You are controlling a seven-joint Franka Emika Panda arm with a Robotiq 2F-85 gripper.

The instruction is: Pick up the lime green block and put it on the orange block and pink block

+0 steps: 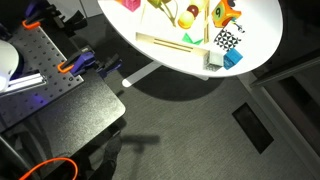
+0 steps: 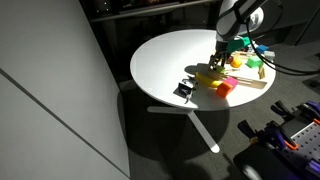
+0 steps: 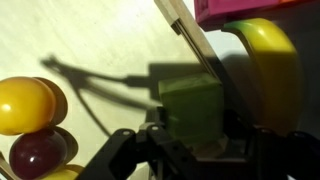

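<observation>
White round table; pincer tight around lime green block, plain only in wrist view.

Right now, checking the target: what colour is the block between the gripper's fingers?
The block is lime green, clearest in the wrist view.

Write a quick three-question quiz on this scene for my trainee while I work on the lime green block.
1. True or false: in the wrist view, the lime green block sits between the fingers of the pincer.
2. Choose one: the top of the table is A) square, B) round, C) triangular.
3. Fill in: in the wrist view, the arched piece beside that block is coloured ___.
Key: 1 true; 2 B; 3 yellow.
</observation>
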